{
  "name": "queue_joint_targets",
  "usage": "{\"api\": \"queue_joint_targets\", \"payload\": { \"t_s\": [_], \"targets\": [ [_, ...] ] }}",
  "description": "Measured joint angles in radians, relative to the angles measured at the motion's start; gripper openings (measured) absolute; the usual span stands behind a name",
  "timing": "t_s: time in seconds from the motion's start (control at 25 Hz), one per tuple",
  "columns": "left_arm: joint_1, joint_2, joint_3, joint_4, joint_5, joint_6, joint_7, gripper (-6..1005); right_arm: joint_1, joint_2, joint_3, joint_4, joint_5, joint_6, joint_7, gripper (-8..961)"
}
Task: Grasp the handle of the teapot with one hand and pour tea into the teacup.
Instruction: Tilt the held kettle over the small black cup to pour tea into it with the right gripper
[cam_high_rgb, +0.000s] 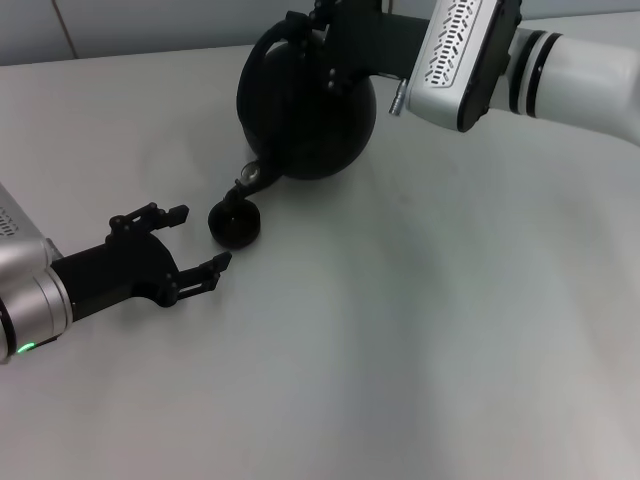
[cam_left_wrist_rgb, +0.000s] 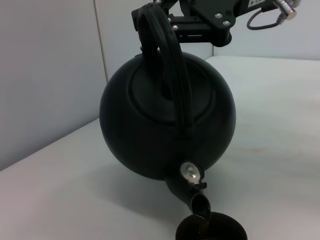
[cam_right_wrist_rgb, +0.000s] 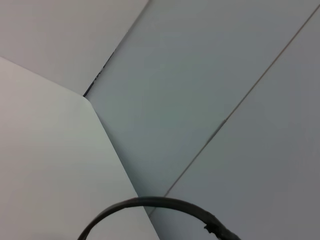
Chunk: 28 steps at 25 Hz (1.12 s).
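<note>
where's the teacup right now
In the head view the teacup sits on the table left of centre, directly under the tilted teapot's spout, just beyond the open left gripper.

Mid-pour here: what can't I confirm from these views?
- Tea level in the teacup: too dark in the head view; cut off by the frame edge in the left wrist view.
- Right gripper grip on the handle: fingers blend into the black teapot.
- Right wrist view: neither spout nor teacup visible.
</note>
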Motion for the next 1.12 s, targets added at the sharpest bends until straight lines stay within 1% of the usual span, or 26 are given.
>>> {"api": "queue_joint_targets", "payload": {
  "t_s": [0.24,0.48,0.68,0.72,0.76,0.88,0.92,0.96,1.08,1.12],
  "targets": [
    [0.003,0.001,0.0,0.002,0.0,0.0,0.0,808,-0.013,-0.003,0.007,0.002,0.004,-0.007,0.014,88],
    [0.004,0.001,-0.001,0.004,0.0,0.0,0.0,808,-0.033,-0.008,0.013,0.007,0.07,-0.009,0.051,88],
    [0.005,0.0,-0.002,0.002,0.0,0.0,0.0,808,-0.044,-0.011,0.023,0.004,0.08,-0.013,0.132,87],
    [0.005,-0.001,-0.002,0.002,0.0,0.0,0.001,808,-0.051,-0.011,0.055,0.004,0.081,-0.031,0.175,87],
    [0.005,-0.001,-0.002,0.002,0.0,0.0,0.001,808,-0.051,-0.011,0.055,0.004,0.081,-0.031,0.175,87],
    [0.006,-0.002,-0.004,0.004,0.0,0.0,0.001,808,-0.068,-0.011,0.125,0.005,0.081,-0.075,0.23,87],
    [0.006,-0.002,-0.004,0.004,0.0,0.0,0.001,808,-0.084,-0.011,0.18,0.006,0.081,-0.108,0.274,87],
    [0.007,-0.002,-0.004,0.004,0.0,0.0,0.001,808,-0.084,-0.011,0.18,0.006,0.081,-0.108,0.274,87],
    [0.009,-0.002,-0.005,0.005,0.0,0.0,0.002,808,-0.116,-0.011,0.245,0.008,0.082,-0.139,0.316,87],
    [0.012,-0.002,-0.007,0.006,0.0,0.0,0.004,808,-0.141,-0.01,0.271,0.008,0.082,-0.152,0.327,87]
  ]
}}
